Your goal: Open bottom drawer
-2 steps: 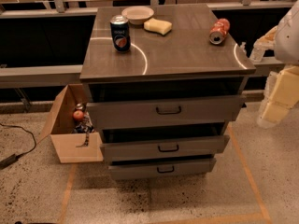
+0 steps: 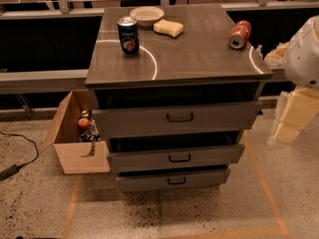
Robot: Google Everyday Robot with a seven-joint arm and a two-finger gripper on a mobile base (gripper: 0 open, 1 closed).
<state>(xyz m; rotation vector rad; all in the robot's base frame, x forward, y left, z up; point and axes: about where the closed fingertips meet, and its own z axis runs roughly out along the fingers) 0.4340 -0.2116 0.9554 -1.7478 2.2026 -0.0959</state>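
The bottom drawer (image 2: 172, 179) is the narrowest grey front, lowest on the cabinet, with a small dark curved handle (image 2: 176, 181). A thin dark gap shows above its front. The mid-sized drawer front (image 2: 175, 158) and the tallest drawer front (image 2: 177, 118) sit above it. My gripper (image 2: 288, 126) hangs at the right edge of the view, to the right of the cabinet at about the height of the top two drawers. It is well apart from the bottom drawer's handle and touches nothing.
The cabinet top (image 2: 199, 54) holds a dark soda can (image 2: 128, 35), a white bowl (image 2: 146, 15), a yellow sponge (image 2: 168, 28) and a red can on its side (image 2: 239, 34). An open cardboard box (image 2: 75, 148) stands on the floor at the cabinet's left. A cable (image 2: 20, 156) lies at far left.
My arm and gripper have dropped a little at the right of the cabinet. The red can on top has shifted a little to the right; the drawers and the other things on top have not moved.
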